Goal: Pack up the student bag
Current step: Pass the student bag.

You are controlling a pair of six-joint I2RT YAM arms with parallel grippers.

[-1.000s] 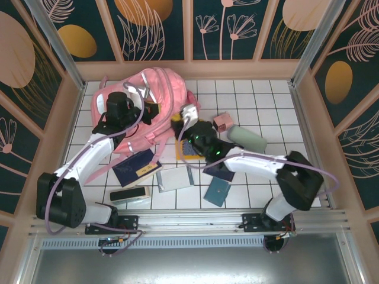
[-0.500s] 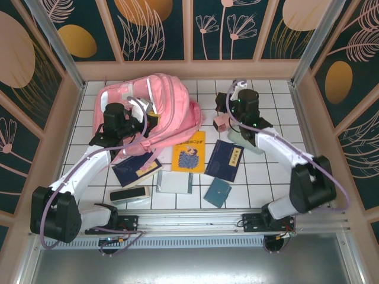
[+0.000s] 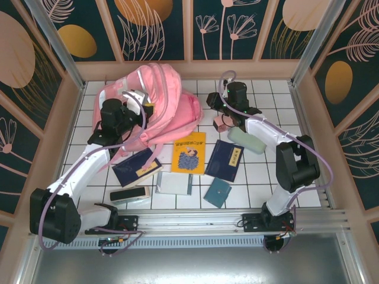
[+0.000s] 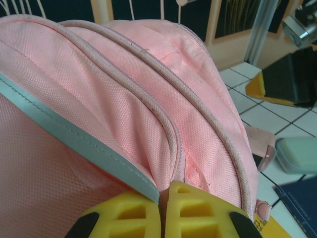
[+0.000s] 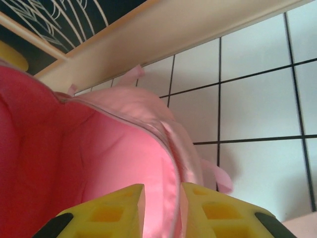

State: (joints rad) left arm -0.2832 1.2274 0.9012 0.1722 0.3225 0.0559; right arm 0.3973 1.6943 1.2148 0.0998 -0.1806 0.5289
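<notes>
The student bag [image 3: 169, 97] is a big pink backpack lying at the back left of the tiled floor, its top lifted. My left gripper [image 3: 144, 112] is shut on a fold of its fabric beside a pale stripe [image 4: 74, 139]; the yellow fingers [image 4: 198, 213] pinch the bag [image 4: 148, 89] between them. My right gripper [image 3: 210, 109] is at the bag's right edge. In the right wrist view its jaws [image 5: 162, 196] stand a little apart, open, with the rim of the bag's mouth [image 5: 171, 163] between them and the pink lining [image 5: 89, 148] to the left.
In front of the bag lie a yellow book [image 3: 189, 152], a navy notebook [image 3: 225, 160], a navy book [image 3: 137, 167], a grey booklet [image 3: 174, 181], a teal wallet [image 3: 217, 192] and a black case [image 3: 129, 195]. A mint pouch [image 3: 247, 140] and small pink item [image 3: 222, 122] lie right.
My right arm has swung from the middle of the floor to the back right and then onto the bag's right edge, its jaws parting. The bag's top has risen with my left gripper.
</notes>
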